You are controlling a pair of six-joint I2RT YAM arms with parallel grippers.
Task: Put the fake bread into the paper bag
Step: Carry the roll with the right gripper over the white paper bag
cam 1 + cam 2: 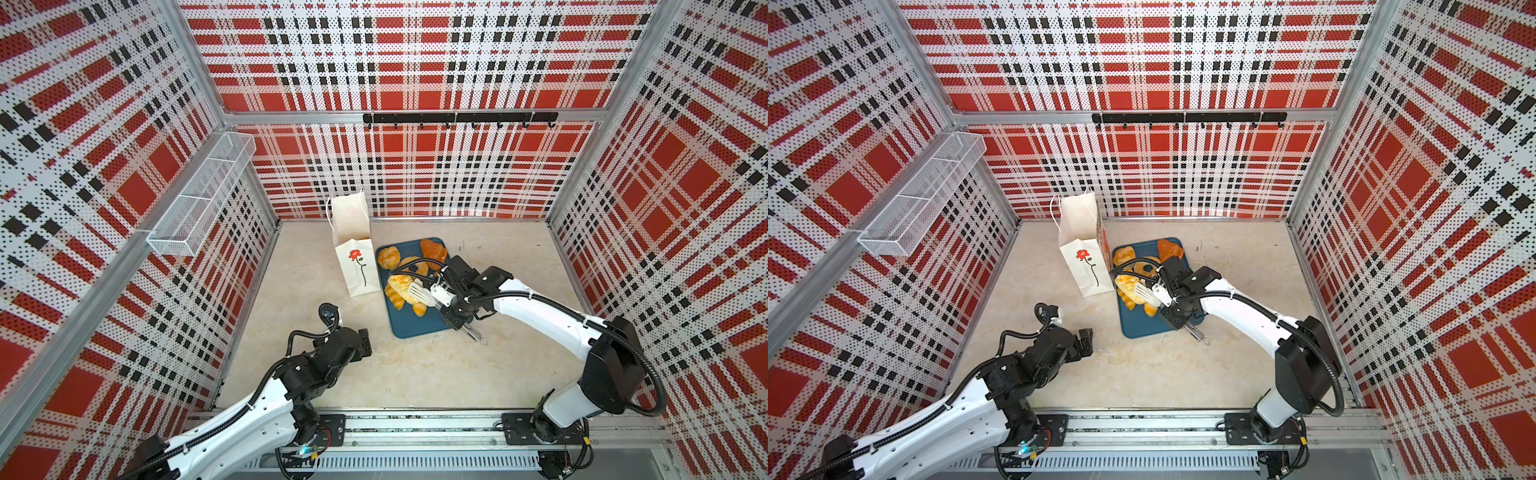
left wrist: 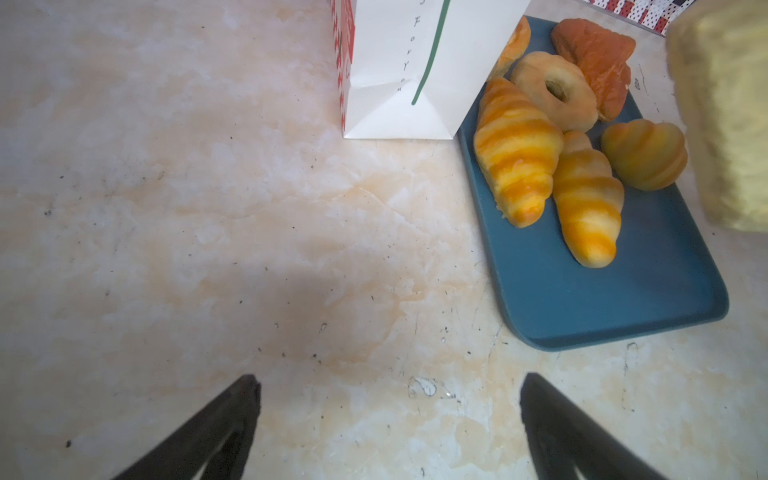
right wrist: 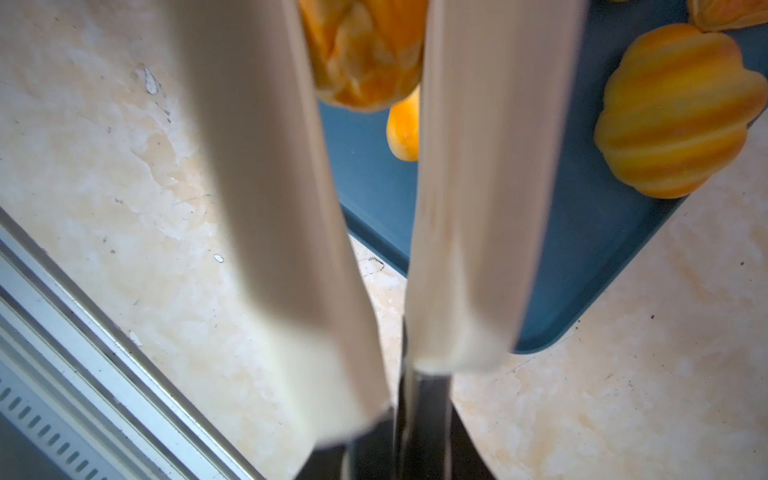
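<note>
Top-view rundown, big to small: in both top views we've got the pale bench (image 1: 415, 374), the paper bag (image 1: 357, 270) standing upright with its mouth open upward, and the blue tray (image 1: 415, 326) just beside its base. All the fake bread (image 1: 390, 257) we can see is on or over that tray. —crumbs42

Yep. Our right tool (image 1: 451, 311) is clamped on the white tongs (image 1: 419, 292) at the handle, and in the right wrist view a croissant (image 3: 361, 54) sits between their blades; we can't tell if it's lifted. Our left tool (image 2: 388, 386) is spread wide, empty, near the tray's closest corner. —yam_fan

What matters for us: the bag lies left of the tongs and slightly farther back, and their long axis points roughly that way. Right arm's nearer, so we'd guess it swings over the rim. —crumbs42
</note>
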